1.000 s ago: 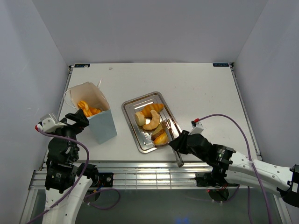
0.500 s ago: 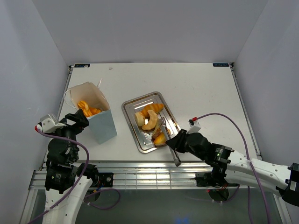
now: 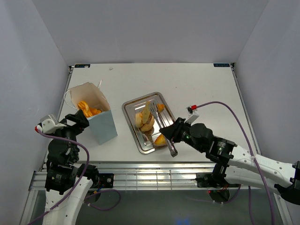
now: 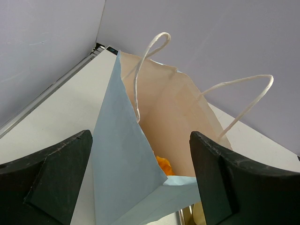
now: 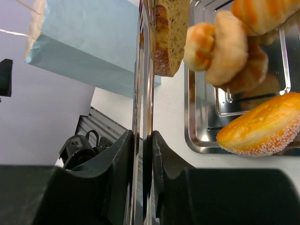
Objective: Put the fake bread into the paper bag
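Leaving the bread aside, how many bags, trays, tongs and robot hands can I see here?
paper bag: 1
metal tray: 1
tongs: 1
robot hands: 2, the left hand and the right hand
Total: 5

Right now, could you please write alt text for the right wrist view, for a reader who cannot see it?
The right gripper is shut on metal tongs that pinch a speckled bread slice over the silver tray. More pastries sit in the tray, with a sugar-crusted bun at its edge. The pale blue paper bag fills the upper left.
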